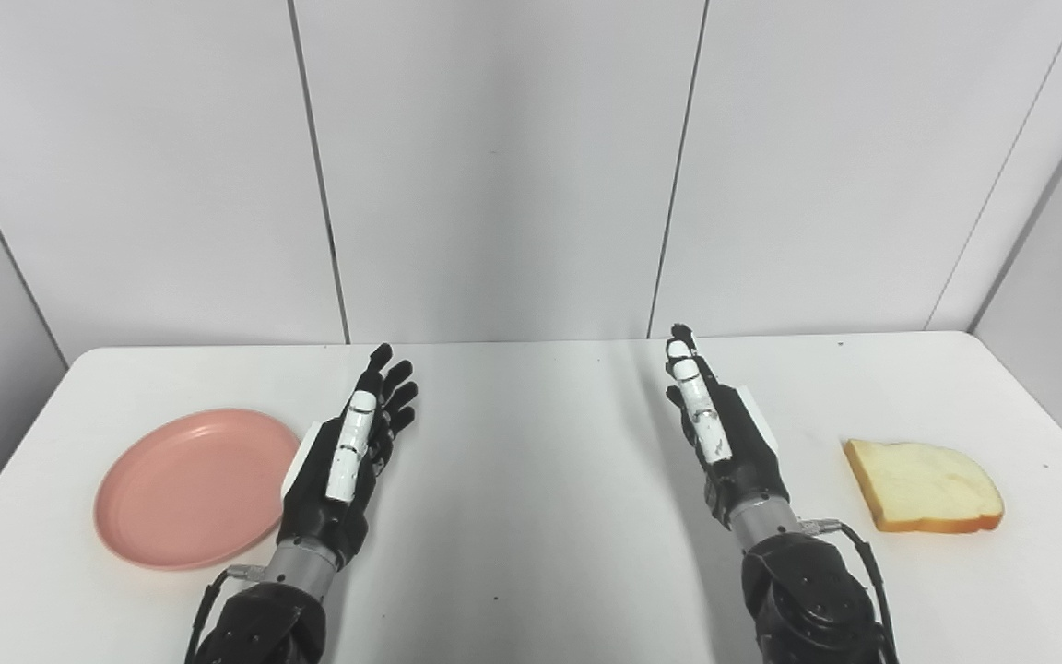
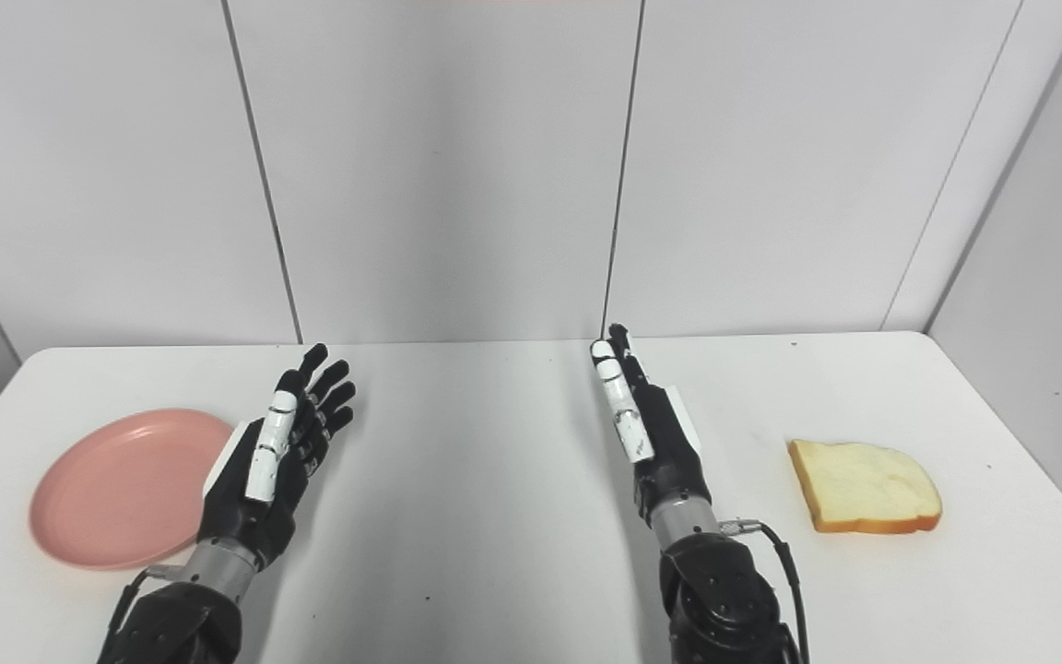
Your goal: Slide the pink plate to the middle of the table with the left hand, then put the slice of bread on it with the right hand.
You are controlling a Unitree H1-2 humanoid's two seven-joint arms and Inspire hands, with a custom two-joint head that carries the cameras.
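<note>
Both hands, left hand (image 1: 339, 470) and right hand (image 1: 725, 433), hover fingers apart between pink plate (image 1: 192, 486) and bread (image 1: 922, 486).

Pink plate (image 1: 190, 489), pale golden-crusted bread (image 1: 923, 486), white table (image 1: 531, 553), black-and-white hands.

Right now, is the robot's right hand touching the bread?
Apart. In the left eye view, bare white table shows plainly between the right hand and the slice of bread.
</note>
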